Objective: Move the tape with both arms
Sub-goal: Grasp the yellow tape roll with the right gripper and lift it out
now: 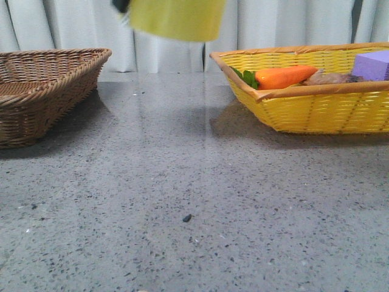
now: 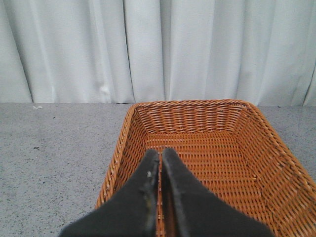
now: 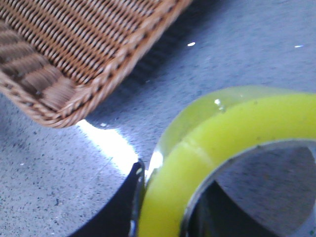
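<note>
The yellow tape roll (image 1: 176,18) hangs high above the table's back middle, cut off by the front view's top edge. A black bit of gripper (image 1: 121,5) shows at its left side. In the right wrist view my right gripper (image 3: 163,207) is shut on the tape (image 3: 222,143), with one black finger (image 3: 123,202) outside the roll's wall and the other inside the core. My left gripper (image 2: 160,154) is shut and empty, its tips over the near part of the brown wicker basket (image 2: 197,148). The left gripper is out of the front view.
The brown wicker basket (image 1: 36,91) stands at the left and shows empty in the left wrist view. A yellow basket (image 1: 316,103) at the right holds an orange carrot (image 1: 282,76) and a purple block (image 1: 372,64). White curtains hang behind the grey speckled table (image 1: 182,201).
</note>
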